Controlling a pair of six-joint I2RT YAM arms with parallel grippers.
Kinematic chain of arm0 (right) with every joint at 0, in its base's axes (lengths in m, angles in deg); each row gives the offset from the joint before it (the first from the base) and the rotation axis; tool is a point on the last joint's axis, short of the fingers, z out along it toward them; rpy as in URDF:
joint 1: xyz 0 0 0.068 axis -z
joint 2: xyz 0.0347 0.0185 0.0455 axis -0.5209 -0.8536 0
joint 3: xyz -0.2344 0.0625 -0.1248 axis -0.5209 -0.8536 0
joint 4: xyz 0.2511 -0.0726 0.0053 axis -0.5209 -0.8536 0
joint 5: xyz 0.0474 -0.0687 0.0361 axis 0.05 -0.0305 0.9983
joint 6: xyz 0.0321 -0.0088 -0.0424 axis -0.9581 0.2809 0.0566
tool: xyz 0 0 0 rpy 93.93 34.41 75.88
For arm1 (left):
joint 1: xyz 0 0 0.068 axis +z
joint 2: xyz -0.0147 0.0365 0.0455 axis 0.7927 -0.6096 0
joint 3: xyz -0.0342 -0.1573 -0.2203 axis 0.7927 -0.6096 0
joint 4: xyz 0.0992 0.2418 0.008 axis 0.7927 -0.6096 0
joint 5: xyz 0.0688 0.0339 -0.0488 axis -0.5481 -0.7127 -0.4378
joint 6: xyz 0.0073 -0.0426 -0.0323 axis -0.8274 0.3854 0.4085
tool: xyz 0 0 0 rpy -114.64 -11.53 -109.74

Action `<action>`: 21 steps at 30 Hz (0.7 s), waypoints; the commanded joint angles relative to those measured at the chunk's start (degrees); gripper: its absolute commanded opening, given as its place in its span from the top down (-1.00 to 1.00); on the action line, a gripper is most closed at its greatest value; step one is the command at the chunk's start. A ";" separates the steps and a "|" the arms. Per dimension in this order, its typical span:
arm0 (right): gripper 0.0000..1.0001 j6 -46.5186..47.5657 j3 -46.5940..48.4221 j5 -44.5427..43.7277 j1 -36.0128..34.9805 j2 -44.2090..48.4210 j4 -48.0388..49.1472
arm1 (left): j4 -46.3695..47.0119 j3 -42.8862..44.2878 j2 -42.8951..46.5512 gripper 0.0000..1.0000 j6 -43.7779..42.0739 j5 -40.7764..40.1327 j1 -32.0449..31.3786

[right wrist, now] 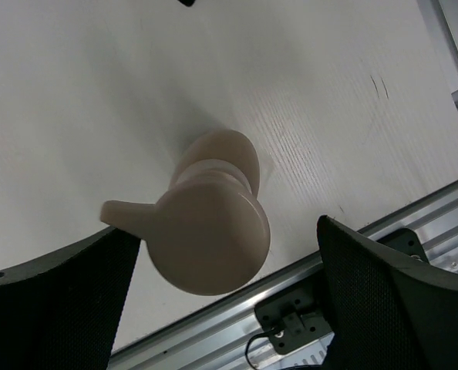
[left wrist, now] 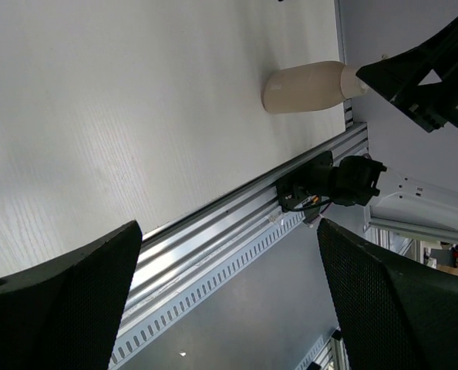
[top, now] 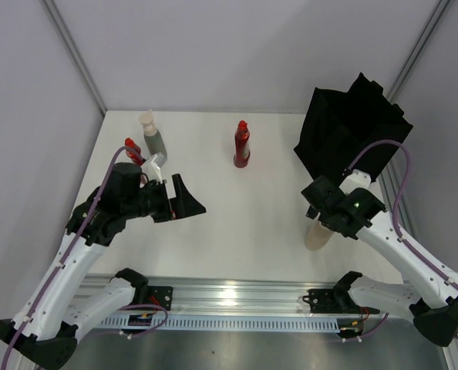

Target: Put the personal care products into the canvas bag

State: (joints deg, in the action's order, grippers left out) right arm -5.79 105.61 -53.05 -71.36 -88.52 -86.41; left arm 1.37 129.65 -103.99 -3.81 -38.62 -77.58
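My right pincer (right wrist: pixel 227 227) hangs wide above the beige bottle (right wrist: pixel 206 250); I should drop straight down, probably centred already, then squeeze.

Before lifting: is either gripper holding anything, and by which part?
Nothing is held. The right gripper is open over the upright beige pump bottle, not touching it; the left gripper is open, empty.

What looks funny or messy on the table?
Nothing is spilled or broken. The all-red bottle, the grey-green bottle and the beige bottle all stand upright. Only the canvas bag looks a bit wonky: its floppy edges sag unevenly at the far right corner.
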 commanded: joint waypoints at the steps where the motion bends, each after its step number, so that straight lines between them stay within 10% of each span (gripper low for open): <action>1: -0.99 2.96 -3.48 0.84 0.59 3.35 3.27 | 0.53 0.47 -0.37 -0.99 0.39 1.13 -0.34; 21: -0.85 15.97 -15.79 1.98 1.91 6.96 23.33 | 0.53 -0.23 -1.78 -0.99 1.70 2.53 -0.43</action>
State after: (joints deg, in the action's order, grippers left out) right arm 8.09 91.14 -49.62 -70.03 -81.81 -67.12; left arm 1.39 129.65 -105.81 -3.64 -37.66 -77.67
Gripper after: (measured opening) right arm 0.925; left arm 0.993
